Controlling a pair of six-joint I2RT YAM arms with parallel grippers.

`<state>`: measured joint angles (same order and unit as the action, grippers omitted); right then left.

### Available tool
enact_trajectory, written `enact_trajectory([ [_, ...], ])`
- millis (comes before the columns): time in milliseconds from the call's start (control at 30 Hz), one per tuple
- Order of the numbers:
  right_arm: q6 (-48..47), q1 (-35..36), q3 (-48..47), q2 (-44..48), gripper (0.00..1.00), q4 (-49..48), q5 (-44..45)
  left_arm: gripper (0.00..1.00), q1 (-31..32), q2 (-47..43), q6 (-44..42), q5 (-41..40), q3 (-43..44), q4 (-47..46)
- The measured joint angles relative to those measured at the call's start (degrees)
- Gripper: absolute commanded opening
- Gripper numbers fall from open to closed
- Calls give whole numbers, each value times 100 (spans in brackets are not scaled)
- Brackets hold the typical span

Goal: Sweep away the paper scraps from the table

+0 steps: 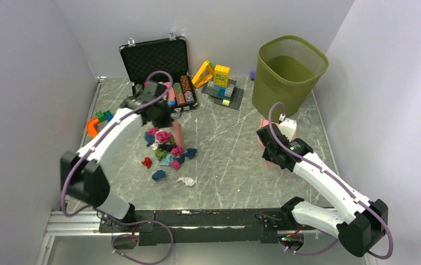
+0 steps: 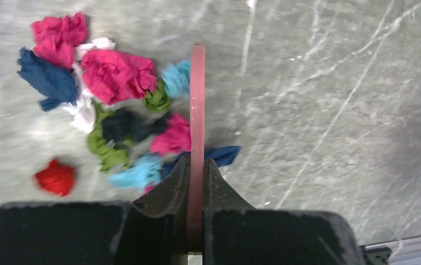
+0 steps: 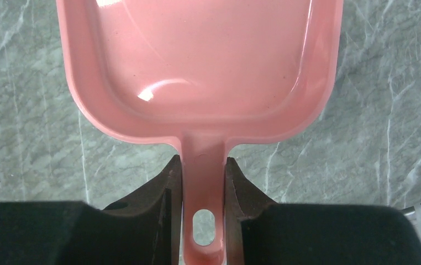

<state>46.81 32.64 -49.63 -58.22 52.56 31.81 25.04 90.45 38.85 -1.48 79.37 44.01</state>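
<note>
The paper scraps (image 1: 167, 149) lie in a loose heap on the table (image 1: 225, 143), with a red wad (image 1: 147, 162), a blue wad (image 1: 158, 175) and a white wad (image 1: 187, 180) nearer the front. My left gripper (image 1: 161, 118) is shut on a thin pink scraper (image 1: 177, 132) that stands at the heap's right side. In the left wrist view the scraper (image 2: 198, 99) is edge-on between the jaws (image 2: 197, 163), with the scraps (image 2: 117, 74) to its left. My right gripper (image 1: 270, 144) is shut on the handle of a pink dustpan (image 3: 203, 66), held over bare table (image 3: 26, 138).
A green waste bin (image 1: 288, 72) stands at the back right. An open black case with poker chips (image 1: 158, 66) and building blocks (image 1: 219, 80) are at the back. Orange and green blocks (image 1: 99, 122) lie by the left wall. A metal rail (image 1: 197, 221) runs along the front.
</note>
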Motion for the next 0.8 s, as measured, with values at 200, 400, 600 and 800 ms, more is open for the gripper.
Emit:
enact_trajectory([
  [200, -549, 17, -13, -485, 0, -264, -562, 0, -424, -1464, -997, 417, -315, 216],
  [400, -1344, 588, -529, -1167, 0, -116, -1458, 0, -332, -2039, -1779, 356, 389, 675],
  [600, -1910, 1886, -1019, -1521, 0, 236, -2354, 0, -481, -1714, -2295, -1639, 682, 1290],
  [800, -2024, 2846, -1012, -1663, 0, 584, -3097, 0, -649, -726, -2859, -3187, 831, 1478],
])
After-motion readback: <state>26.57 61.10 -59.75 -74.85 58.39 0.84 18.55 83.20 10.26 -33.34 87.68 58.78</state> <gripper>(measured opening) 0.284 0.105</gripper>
